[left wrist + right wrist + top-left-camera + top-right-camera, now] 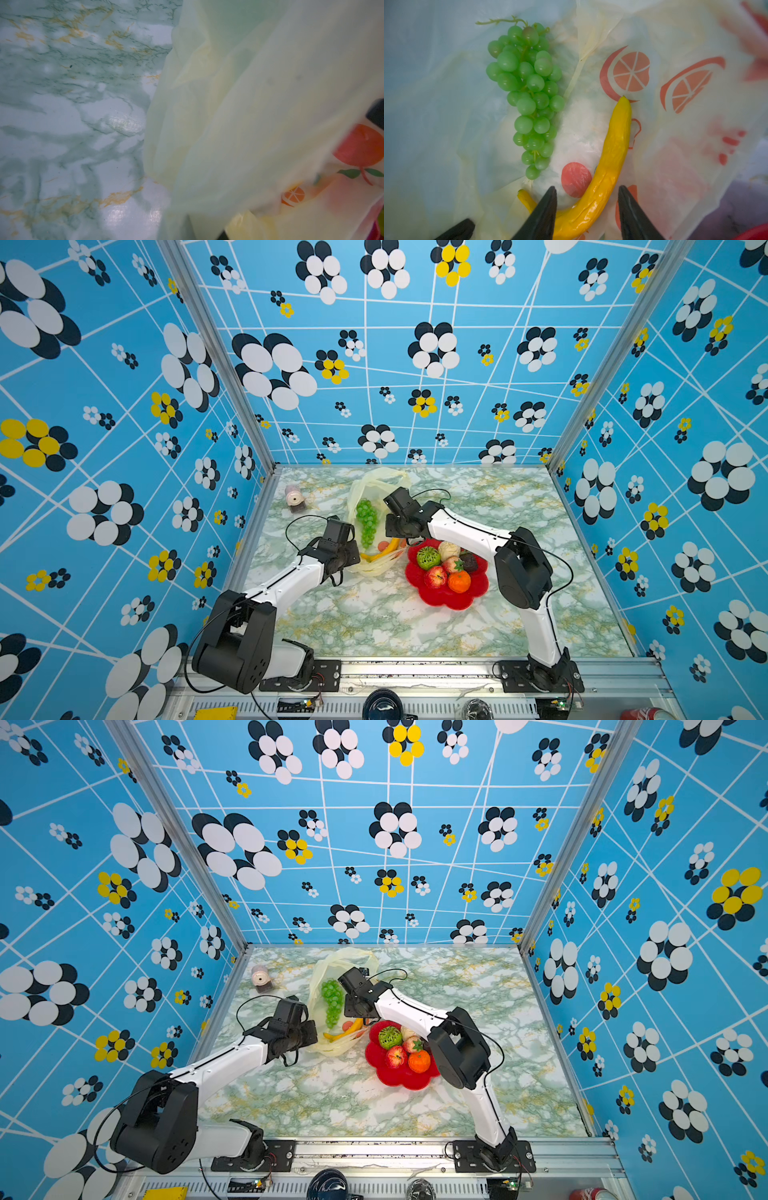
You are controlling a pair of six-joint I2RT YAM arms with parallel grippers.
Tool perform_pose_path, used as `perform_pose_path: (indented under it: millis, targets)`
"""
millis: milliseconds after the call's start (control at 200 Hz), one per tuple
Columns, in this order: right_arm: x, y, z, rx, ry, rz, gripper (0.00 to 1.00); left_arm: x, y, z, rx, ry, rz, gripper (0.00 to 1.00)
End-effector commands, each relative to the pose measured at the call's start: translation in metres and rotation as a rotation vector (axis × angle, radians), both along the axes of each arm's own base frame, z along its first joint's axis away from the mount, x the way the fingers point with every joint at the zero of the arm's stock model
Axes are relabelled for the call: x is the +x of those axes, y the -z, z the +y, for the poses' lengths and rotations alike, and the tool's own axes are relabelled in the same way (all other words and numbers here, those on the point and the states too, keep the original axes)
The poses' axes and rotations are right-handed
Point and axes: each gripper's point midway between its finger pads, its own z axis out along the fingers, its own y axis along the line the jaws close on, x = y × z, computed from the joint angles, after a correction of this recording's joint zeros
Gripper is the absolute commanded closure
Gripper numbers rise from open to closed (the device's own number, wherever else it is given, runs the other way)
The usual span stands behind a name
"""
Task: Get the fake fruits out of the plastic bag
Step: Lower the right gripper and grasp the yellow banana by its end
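Right claw (586,188), spread, straddles the curved yellow plastic banana (610,158) lying inside the thin translucent pale-yellow plastic bag (374,481), beside the green plastic grape bunch (527,93). Left claw (345,562), pressed together, seems to pinch the bag's edge. Closing may catch film too, dragging the bag along.

grapes (367,522) and banana (384,551) in bag (376,479), plate (440,599) right of bag

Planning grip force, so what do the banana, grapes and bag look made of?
Banana: likely moulded plastic, glossy; sharp highlights on yellow skin.
Grapes: translucent green plastic or rubber, smooth; light glows through beads.
Bag: thin plastic film, translucent, creased.
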Motion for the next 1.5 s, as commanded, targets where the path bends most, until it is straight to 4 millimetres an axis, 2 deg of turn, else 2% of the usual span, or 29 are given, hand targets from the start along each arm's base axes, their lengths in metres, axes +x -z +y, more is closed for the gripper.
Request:
perform_pose_path:
  millis: [0,350,555,915,1295,1494]
  targets:
    - [-0.005,0.023,-0.004,-0.072,0.011,0.049,0.50,-0.003,0.005,0.000,0.001,0.007,0.006,1.00]
    - [-0.007,0.036,-0.015,-0.140,0.043,0.083,0.50,-0.009,0.008,0.003,-0.005,-0.013,0.013,1.00]
    - [-0.007,0.042,0.000,-0.088,0.013,0.095,0.50,-0.015,0.015,0.012,0.038,-0.026,0.039,1.00]
    - [0.001,0.053,0.003,-0.127,-0.008,0.089,0.52,-0.015,0.013,0.009,0.027,-0.012,0.025,1.00]
    - [0.011,0.058,0.010,-0.149,-0.028,0.080,0.67,-0.010,0.019,0.007,0.029,-0.004,0.035,1.00]
    - [0.013,0.062,0.010,-0.174,-0.031,0.083,0.63,-0.007,0.020,0.004,0.022,0.003,0.035,1.00]
